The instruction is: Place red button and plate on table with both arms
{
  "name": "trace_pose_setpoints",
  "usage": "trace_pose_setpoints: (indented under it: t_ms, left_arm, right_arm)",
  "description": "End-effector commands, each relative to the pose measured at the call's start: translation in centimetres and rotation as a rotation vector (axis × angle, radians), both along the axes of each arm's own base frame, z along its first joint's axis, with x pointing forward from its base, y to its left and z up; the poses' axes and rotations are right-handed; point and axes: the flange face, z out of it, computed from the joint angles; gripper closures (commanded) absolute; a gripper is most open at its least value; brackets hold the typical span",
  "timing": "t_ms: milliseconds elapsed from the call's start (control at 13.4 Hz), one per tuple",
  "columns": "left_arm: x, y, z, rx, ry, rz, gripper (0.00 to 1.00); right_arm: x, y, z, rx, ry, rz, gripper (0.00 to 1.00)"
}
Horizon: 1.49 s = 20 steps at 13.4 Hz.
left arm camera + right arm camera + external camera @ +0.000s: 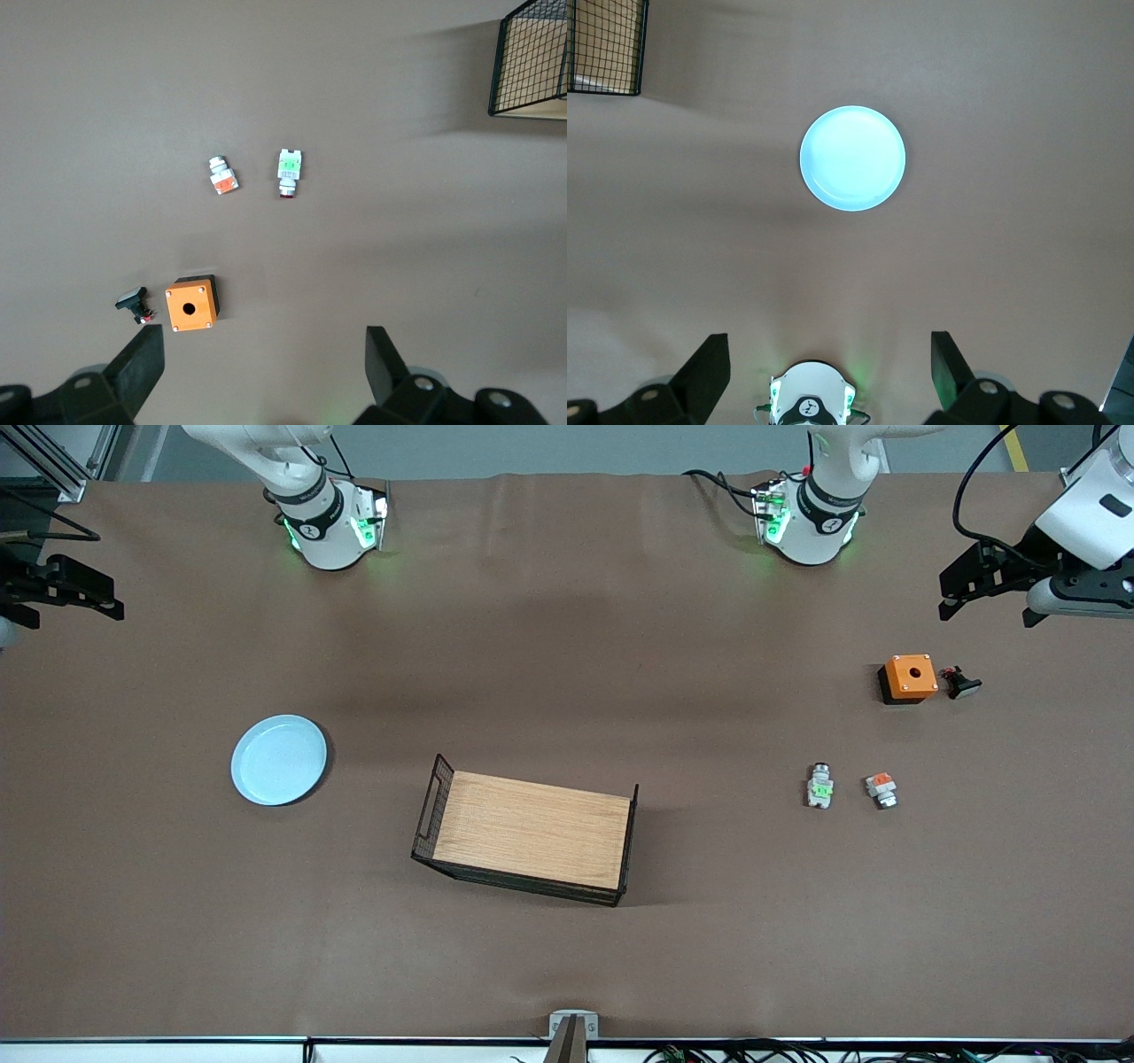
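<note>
We see the red button (820, 786) lying lengthwise toward the bases | plate (278, 760) flat on table (567, 646) | left gripper (983, 589), right gripper (66, 593) both spread, empty.

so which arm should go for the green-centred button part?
Left, probably. The green-centred button part lies toward the left arm's end of the table, and the open left gripper already looks down on it. The right gripper is open above the plate.

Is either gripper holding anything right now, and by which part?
Nothing is held. Left gripper and right gripper are both open and empty, high above the table.
</note>
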Motion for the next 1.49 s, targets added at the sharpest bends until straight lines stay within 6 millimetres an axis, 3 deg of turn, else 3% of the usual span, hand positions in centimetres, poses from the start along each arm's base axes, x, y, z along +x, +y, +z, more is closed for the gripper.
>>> trace_pose_setpoints:
  t_ms: [0, 373, 671, 1193, 1417]
  left_arm:
    - [-0.9, -0.3, 0.6, -0.008, 0.007, 0.004, 0.00]
    - [-1.0, -0.3, 0.5, -0.011, 0.019, 0.003, 0.00]
    - [-1.1, -0.4, 0.3, -0.010, 0.031, -0.001, 0.00]
    - [-1.3, -0.3, 0.3, -0.019, 0.044, -0.004, 0.00]
    - [-1.2, -0.1, 0.3, -0.022, 0.044, 0.000, 0.00]
  right_arm:
    - [-0.2, -0.2, 0.3, 0.015, -0.011, 0.004, 0.00]
    - [-0.2, 0.4, 0.7, 0.018, -0.021, 0.019, 0.00]
    - [-0.2, -0.5, 0.7, 0.039, -0.024, 0.032, 0.00]
    - [-1.0, -1.5, -0.5, 0.034, -0.042, -0.091, 0.00]
    - [-1.0, -1.4, 0.3, 0.033, -0.055, -0.100, 0.00]
